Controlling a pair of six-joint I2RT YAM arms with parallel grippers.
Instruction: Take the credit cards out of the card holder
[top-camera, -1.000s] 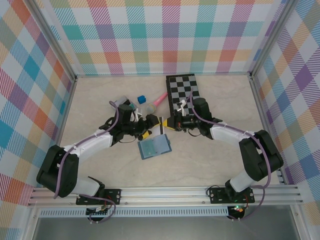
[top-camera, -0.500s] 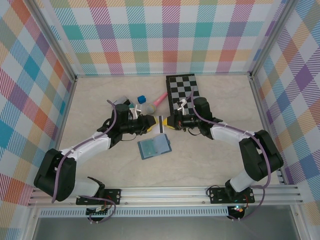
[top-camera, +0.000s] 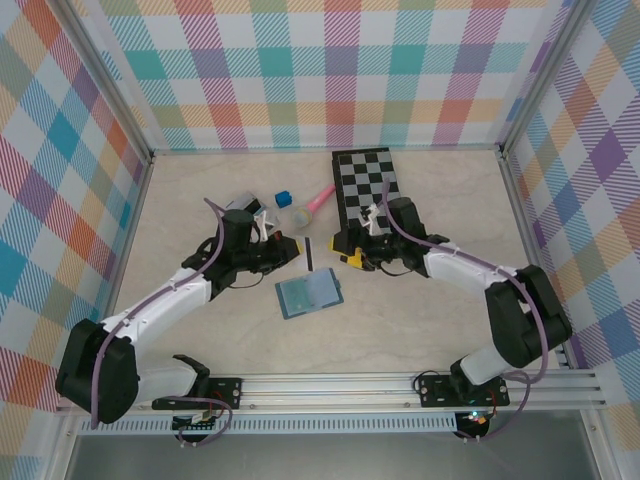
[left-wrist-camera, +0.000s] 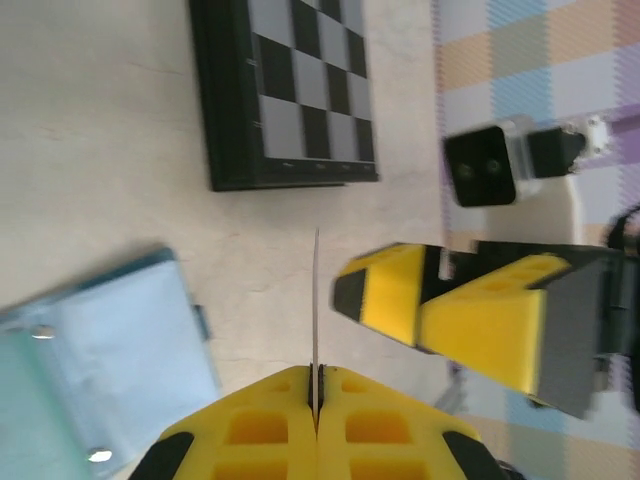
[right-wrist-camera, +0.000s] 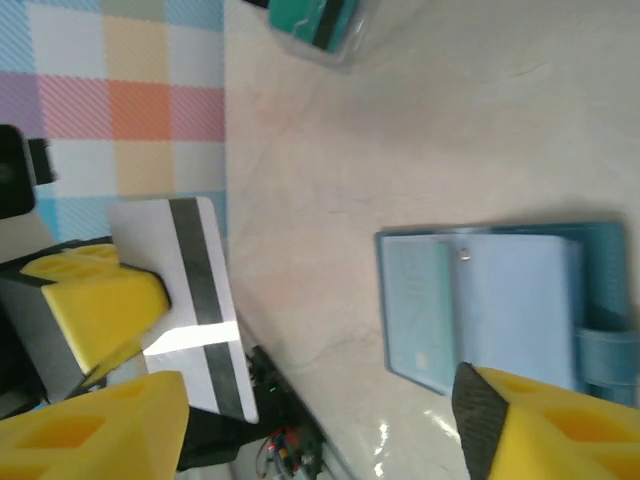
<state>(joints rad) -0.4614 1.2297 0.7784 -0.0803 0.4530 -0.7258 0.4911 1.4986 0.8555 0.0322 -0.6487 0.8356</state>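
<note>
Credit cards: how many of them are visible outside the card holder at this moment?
1. The credit card is pinched striped side up in the shut left gripper, above the table just beyond the open card holder. More may be hidden inside its pockets.

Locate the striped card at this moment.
In the top view, the card shows its striped face, pinched in the left gripper, just behind the open wallet and left of the right gripper.

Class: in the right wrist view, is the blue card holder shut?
No, the slate-blue folding card holder lies open, lighter inside facing up.
</note>
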